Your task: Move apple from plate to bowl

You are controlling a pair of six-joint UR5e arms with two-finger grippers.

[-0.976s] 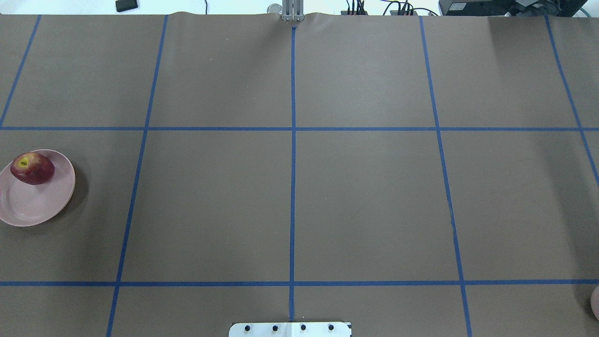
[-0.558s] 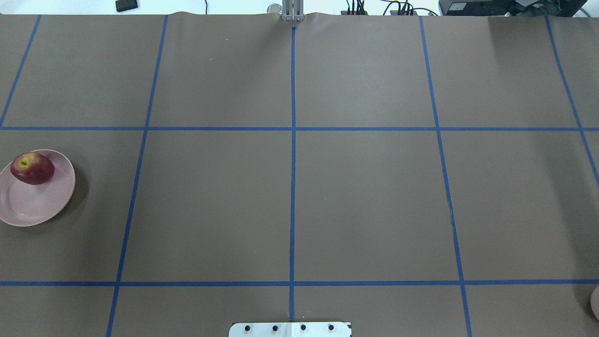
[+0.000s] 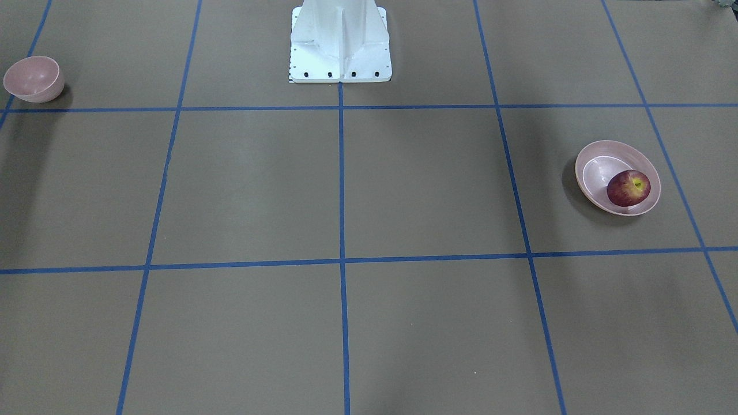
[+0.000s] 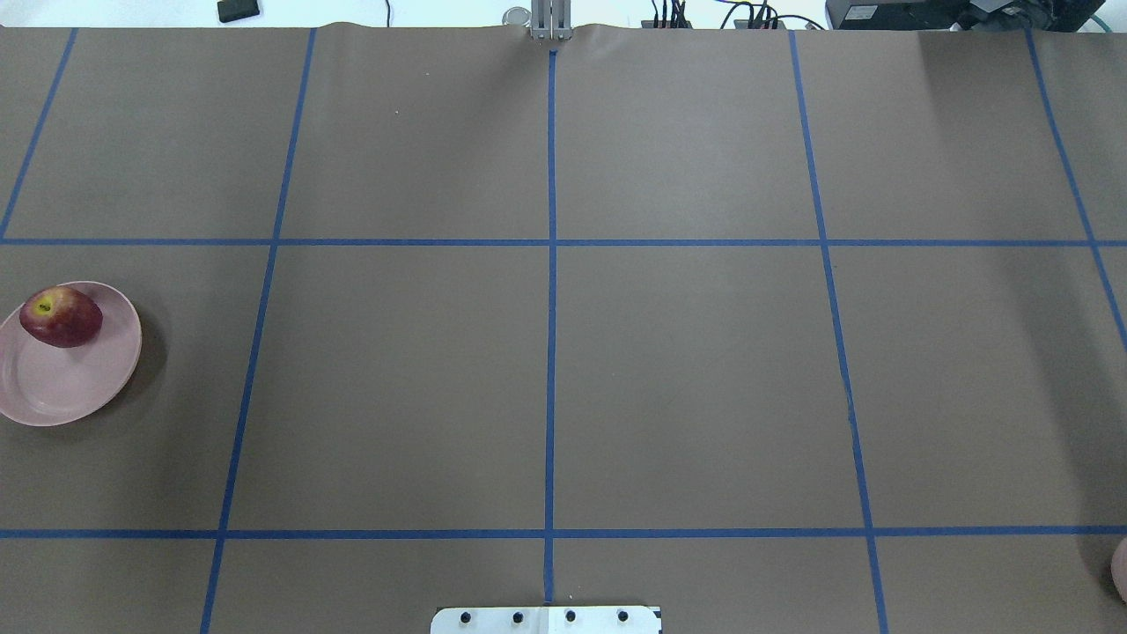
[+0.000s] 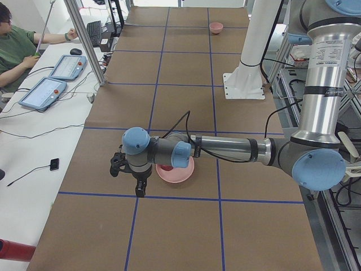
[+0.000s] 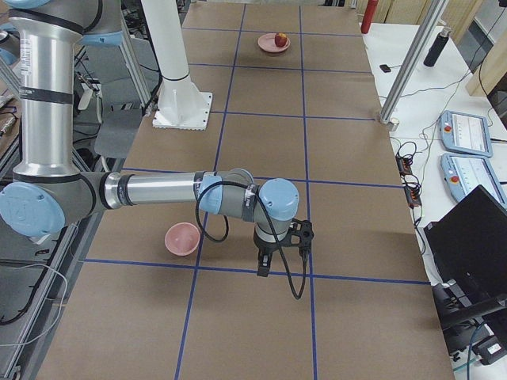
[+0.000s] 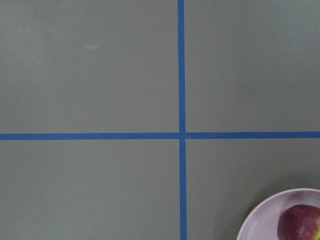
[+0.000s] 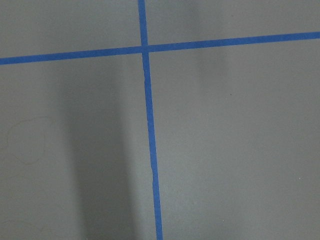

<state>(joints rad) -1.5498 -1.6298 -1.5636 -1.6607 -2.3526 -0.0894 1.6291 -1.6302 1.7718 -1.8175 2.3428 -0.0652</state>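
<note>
The dark red apple (image 4: pixel 61 316) lies on the far side of the pale pink plate (image 4: pixel 62 387) at the table's left edge. Both show in the front view, the apple (image 3: pixel 628 188) on the plate (image 3: pixel 594 167), and at the corner of the left wrist view (image 7: pixel 300 223). The small pink bowl (image 3: pixel 33 79) stands empty at the table's right near corner, cut by the overhead edge (image 4: pixel 1120 568). My left gripper (image 5: pixel 139 189) hangs beside the plate (image 5: pixel 177 175). My right gripper (image 6: pixel 261 269) hangs beside the bowl (image 6: pixel 181 238). Both grippers are open.
The brown table carries a grid of blue tape lines (image 4: pixel 551 352). The white robot base (image 3: pixel 340 43) stands at the near middle edge. An operator (image 5: pixel 17 45) sits at a side desk with tablets beyond the table's far edge.
</note>
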